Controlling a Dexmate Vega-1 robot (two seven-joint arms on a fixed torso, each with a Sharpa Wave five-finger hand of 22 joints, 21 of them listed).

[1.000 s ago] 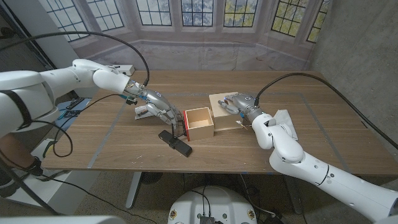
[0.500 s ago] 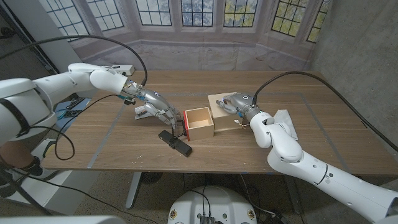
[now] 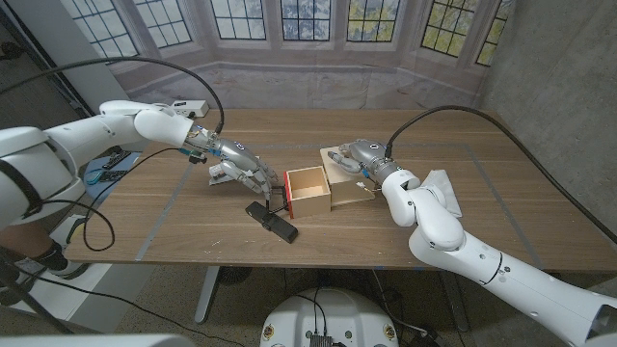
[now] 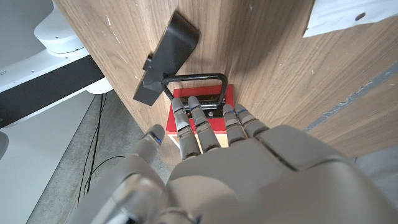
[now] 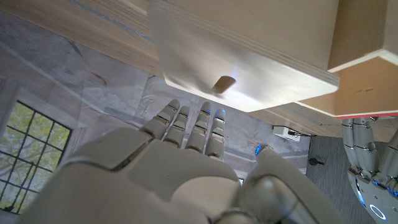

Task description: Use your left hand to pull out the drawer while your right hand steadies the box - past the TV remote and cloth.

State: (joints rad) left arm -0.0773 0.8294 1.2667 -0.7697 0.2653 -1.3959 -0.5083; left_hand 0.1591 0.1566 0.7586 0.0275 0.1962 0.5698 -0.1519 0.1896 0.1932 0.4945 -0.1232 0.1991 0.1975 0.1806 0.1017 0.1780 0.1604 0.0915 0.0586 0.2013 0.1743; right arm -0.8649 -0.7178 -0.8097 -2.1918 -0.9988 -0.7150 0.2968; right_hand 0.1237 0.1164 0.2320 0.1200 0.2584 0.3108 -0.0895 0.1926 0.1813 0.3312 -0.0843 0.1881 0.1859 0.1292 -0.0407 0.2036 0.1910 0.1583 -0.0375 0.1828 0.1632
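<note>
Drawer mostly out of box; left hand fingers hooked on handle, right hand hovering over box top, fingers spread. Little left.

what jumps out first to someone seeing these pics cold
At the table's middle, the open drawer with its red front stands pulled out of the wooden box. The left hand has its fingers at the drawer's black wire handle, while the right hand hovers over the box. A black TV remote lies just before the drawer.
</note>
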